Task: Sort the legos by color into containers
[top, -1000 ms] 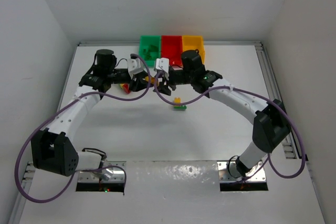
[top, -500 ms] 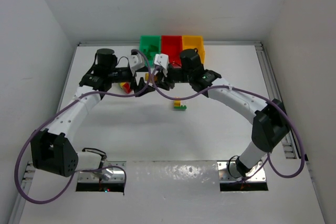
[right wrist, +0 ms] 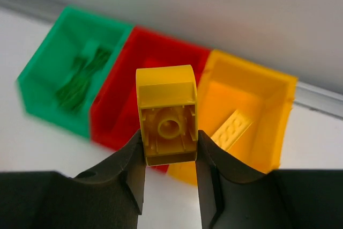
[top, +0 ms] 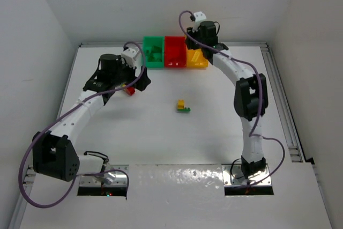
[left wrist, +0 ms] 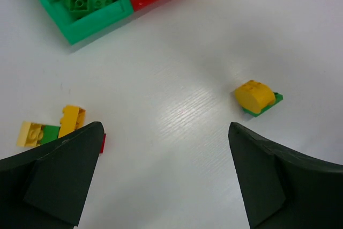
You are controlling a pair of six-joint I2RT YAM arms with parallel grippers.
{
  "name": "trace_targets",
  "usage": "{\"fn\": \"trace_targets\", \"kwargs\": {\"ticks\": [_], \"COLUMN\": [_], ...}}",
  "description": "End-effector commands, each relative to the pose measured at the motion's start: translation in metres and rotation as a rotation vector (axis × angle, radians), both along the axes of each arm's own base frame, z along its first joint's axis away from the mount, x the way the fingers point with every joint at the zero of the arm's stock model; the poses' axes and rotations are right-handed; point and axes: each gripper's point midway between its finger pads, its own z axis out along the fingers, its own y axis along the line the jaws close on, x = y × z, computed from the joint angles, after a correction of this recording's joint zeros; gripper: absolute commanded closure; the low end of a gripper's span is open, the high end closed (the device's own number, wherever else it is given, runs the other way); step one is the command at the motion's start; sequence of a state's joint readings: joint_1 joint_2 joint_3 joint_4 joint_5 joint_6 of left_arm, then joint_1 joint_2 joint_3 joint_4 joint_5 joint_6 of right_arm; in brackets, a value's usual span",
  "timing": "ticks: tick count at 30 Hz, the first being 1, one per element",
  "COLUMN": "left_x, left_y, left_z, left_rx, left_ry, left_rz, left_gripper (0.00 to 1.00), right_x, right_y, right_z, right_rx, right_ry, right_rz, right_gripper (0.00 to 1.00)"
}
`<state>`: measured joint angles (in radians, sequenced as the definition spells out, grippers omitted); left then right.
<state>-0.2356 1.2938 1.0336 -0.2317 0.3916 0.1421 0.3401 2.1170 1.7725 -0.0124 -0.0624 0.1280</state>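
Up from the middle of the bench (top: 214,127), the right gripper (right wrist: 170,139) has swung to hang over the row of containers, and the left gripper (left wrist: 163,148) has sprung apart since a second ago. The right gripper pinches a small yellow plastic brick (right wrist: 167,116) on both sides, its hollow underside towards the wrist camera. It hangs about where the red open-top plastic bin (right wrist: 120,116) meets the yellow plastic bin (right wrist: 268,127).

The green plastic bin (left wrist: 91,28) touches the red bin's other side and holds green bricks (left wrist: 80,4). A flat yellow brick (right wrist: 231,127) lies in the yellow bin.

The left gripper stands wide and empty, well above the bench, on the green-bin side of the red bin and nearer the arm bases. By its left finger lies a cluster of yellow and green bricks (left wrist: 48,132), with what looks like a red brick (left wrist: 102,142) half hidden under that finger. A yellow piece on a green brick (left wrist: 256,97) lies well apart from the red bin, towards the bases.
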Motion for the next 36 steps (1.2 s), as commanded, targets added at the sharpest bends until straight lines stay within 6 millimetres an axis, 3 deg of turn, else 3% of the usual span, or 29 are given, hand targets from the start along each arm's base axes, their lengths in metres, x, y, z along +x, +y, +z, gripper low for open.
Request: {"fn": "trace_targets", "kwargs": {"ticks": [1,4,7,10,14,20,21,24,30,34,36], "left_x": [0.007,0.004,0.002,0.001,-0.002,-0.006,-0.006,-0.007,-0.015,-0.031,-0.034], "left_y": [0.016,0.021,0.027,0.031,0.032,0.026,0.025,0.023,0.011,-0.013,-0.021], "left_z": [0.01,0.01,0.004,-0.001,-0.007,-0.011,-0.011,-0.011,-0.009,-0.008,-0.015], "left_rx": [0.007,0.03,0.05,0.065,0.07,0.063,0.064,0.074,0.077,0.063,0.1], "left_ry": [-0.025,-0.037,-0.034,-0.029,-0.022,-0.018,-0.02,-0.027,-0.042,-0.069,-0.068], "left_rz": [0.137,0.146,0.164,0.178,0.18,0.139,0.13,0.1,-0.014,-0.214,-0.294], "left_gripper": [0.0,0.0,0.0,0.0,0.0,0.0,0.0,0.0,0.02,0.19,0.38], "right_x": [0.047,0.072,0.085,0.091,0.089,0.087,0.087,0.085,0.076,0.054,0.022], "right_y": [-0.017,-0.035,-0.048,-0.053,-0.054,-0.057,-0.056,-0.056,-0.055,-0.045,-0.044], "right_z": [0.025,0.007,-0.012,-0.033,-0.045,-0.045,-0.046,-0.039,-0.011,0.022,0.041], "right_rx": [0.052,0.082,0.117,0.11,0.102,0.086,0.081,0.076,0.066,0.052,0.045], "right_ry": [-0.04,-0.06,-0.077,-0.054,-0.034,-0.039,-0.039,-0.048,-0.089,-0.102,-0.087], "right_rz": [-0.232,-0.343,-0.411,-0.428,-0.427,-0.434,-0.432,-0.416,-0.374,-0.258,-0.188], "right_gripper": [1.0,1.0,1.0,1.0,0.98,0.62,0.51,0.35,0.27,0.26,0.26]}}
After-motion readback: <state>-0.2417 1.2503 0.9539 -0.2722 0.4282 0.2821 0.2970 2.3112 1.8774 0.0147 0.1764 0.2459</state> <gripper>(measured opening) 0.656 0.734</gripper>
